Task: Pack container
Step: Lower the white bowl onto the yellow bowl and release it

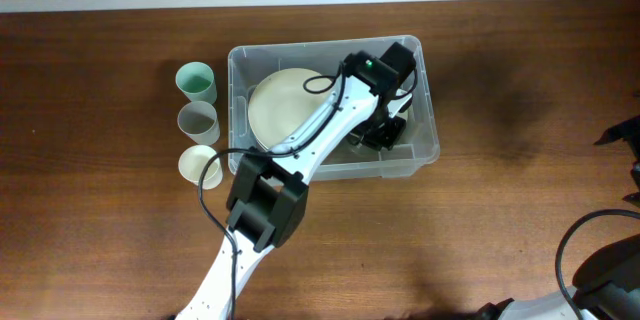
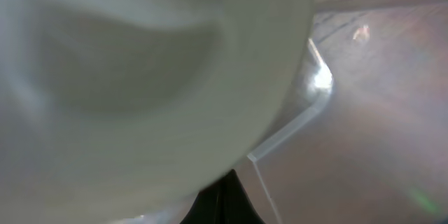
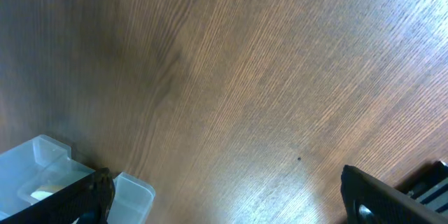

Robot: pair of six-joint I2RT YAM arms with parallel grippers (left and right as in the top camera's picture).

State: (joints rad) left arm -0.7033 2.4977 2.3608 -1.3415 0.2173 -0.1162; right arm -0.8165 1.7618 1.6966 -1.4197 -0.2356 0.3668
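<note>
Brown wooden table [image 1: 100, 240] fills the overhead view, and right in the middle of it sits the container [image 1: 430, 150], a clear rectangular bin, upright and open-topped. Reaching up into the container from its near side comes the left arm [image 1: 300, 155], white and black, stretched diagonally over the rim. Inside the container, on its left half, lies a cream plate [image 1: 280, 105], partly covered by that arm. The left gripper [image 1: 385, 132] is down in the container's right half, jaws closed; the left wrist view is blurred by a pale curved surface pressed up close, so I cannot tell whether anything is pinched. Well to the right of the container, the right arm [image 1: 605, 265] waits at the table's edge, and the right gripper [image 3: 225, 175] hangs over bare wood with its jaws spread wide, holding nothing. Just left of the container stands a column of three cups: green cup [image 1: 196, 82], grey cup [image 1: 198, 120], cream cup [image 1: 200, 165].
</note>
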